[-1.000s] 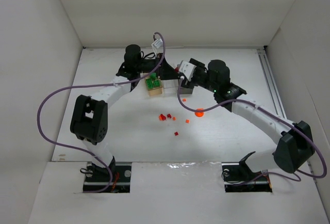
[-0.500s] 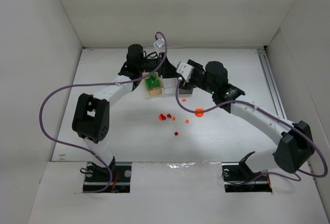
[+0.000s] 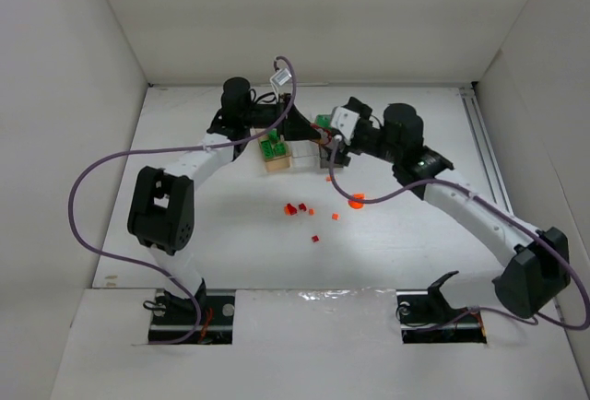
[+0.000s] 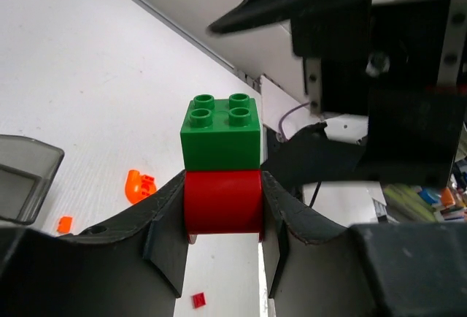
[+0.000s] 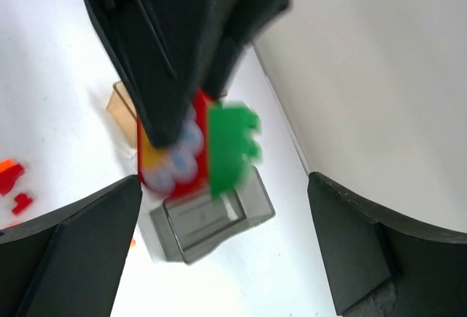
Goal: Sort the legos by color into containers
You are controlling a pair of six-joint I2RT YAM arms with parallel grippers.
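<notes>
My left gripper (image 4: pixel 222 258) is shut on a red brick (image 4: pixel 222 201) that has a green brick (image 4: pixel 221 133) stacked on top. It holds the pair in the air at the back of the table (image 3: pixel 323 124). My right gripper (image 5: pixel 226 258) stands wide open just beyond the stack (image 5: pixel 197 153), touching nothing. A smoky grey bin (image 5: pixel 211 222) lies below the stack. The tan-orange bin (image 3: pixel 277 162) holds green bricks (image 3: pixel 272 147). A round orange piece (image 3: pixel 356 201) and small red bits (image 3: pixel 291 208) lie loose mid-table.
White walls close in the table on the left, back and right. A purple cable (image 3: pixel 92 188) loops out from the left arm. A metal rail (image 3: pixel 484 142) runs along the right side. Tiny loose pieces (image 3: pixel 315 237) sit in front of the bins.
My left gripper has closed on the red brick of the stack. My right gripper has opened wide, let go of it and begun to draw back to the right.
</notes>
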